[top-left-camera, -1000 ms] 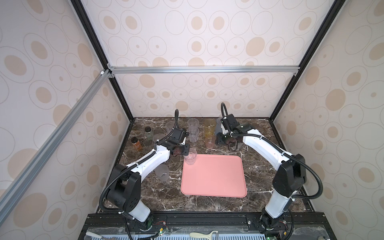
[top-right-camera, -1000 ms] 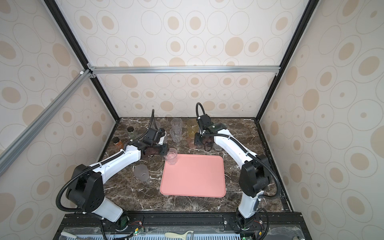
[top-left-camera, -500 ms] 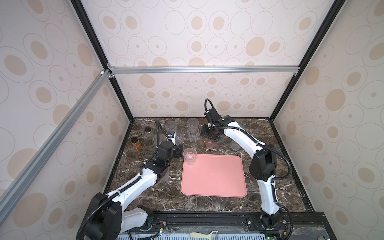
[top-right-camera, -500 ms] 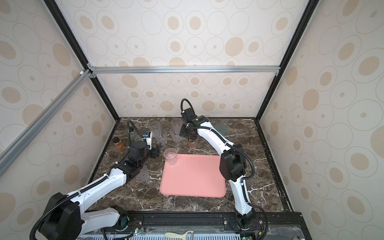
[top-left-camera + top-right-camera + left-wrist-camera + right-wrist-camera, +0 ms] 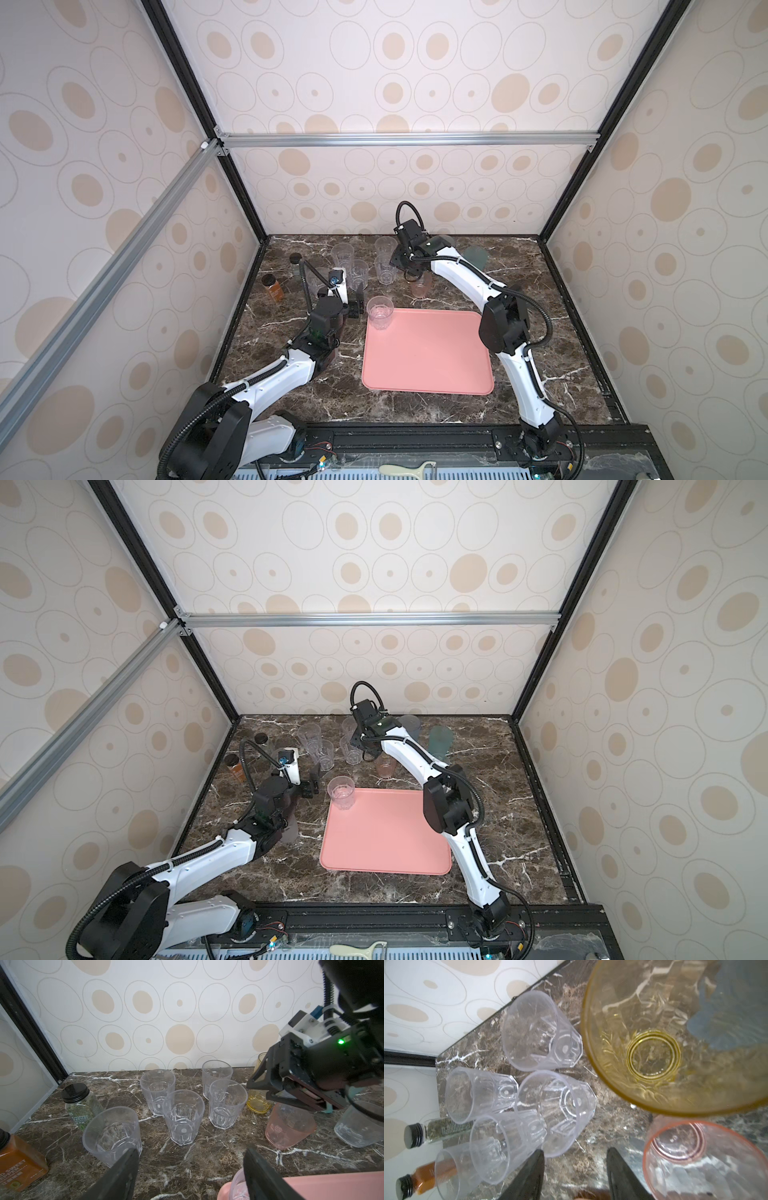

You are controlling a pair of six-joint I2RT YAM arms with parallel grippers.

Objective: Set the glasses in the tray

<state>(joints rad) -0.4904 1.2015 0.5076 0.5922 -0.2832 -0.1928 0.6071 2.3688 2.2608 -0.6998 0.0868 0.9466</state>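
The salmon-pink tray (image 5: 428, 357) (image 5: 386, 837) lies mid-table. One clear glass (image 5: 380, 312) (image 5: 341, 792) stands upright in its far left corner. My left gripper (image 5: 356, 308) (image 5: 191, 1150) hangs open and empty just left of that glass, not touching it. Several clear ribbed glasses (image 5: 358, 274) (image 5: 182, 1115) (image 5: 556, 1109) cluster at the back. My right gripper (image 5: 410, 273) (image 5: 575, 1153) is open over bare marble between that cluster and a pink glass (image 5: 421, 286) (image 5: 706, 1159). An amber glass (image 5: 654, 1053) (image 5: 257, 1101) stands close behind it.
A teal glass (image 5: 476, 257) and another clear one (image 5: 359, 1124) stand at the back right. Two black-capped bottles (image 5: 272, 286) (image 5: 81, 1103) sit at the back left. A frosted glass (image 5: 293, 831) shows beside my left forearm. Walls close in the back and sides.
My left gripper has opened, risen and drawn back to the left. My right gripper has moved left along the back row.
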